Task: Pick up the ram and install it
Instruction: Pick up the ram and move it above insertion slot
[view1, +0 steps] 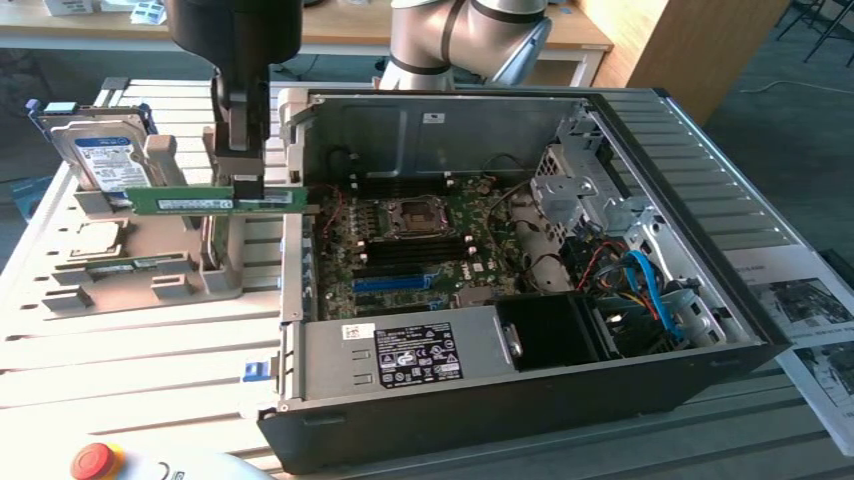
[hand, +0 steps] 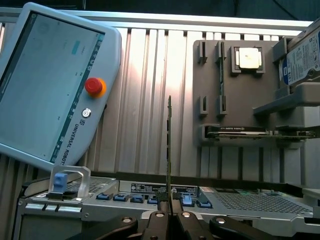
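Grips with narrow pincer (view1: 247, 188) the ram (view1: 200, 201) by its upper edge. Holds it level in the air over gray holder (view1: 67, 300) on counter (view1: 134, 360), just beside wall of open case (view1: 534, 410), at the exterior view's left. Behind ram, upright in holder: hard drive (view1: 107, 160). Flat in holder: CPU (view1: 87, 238).
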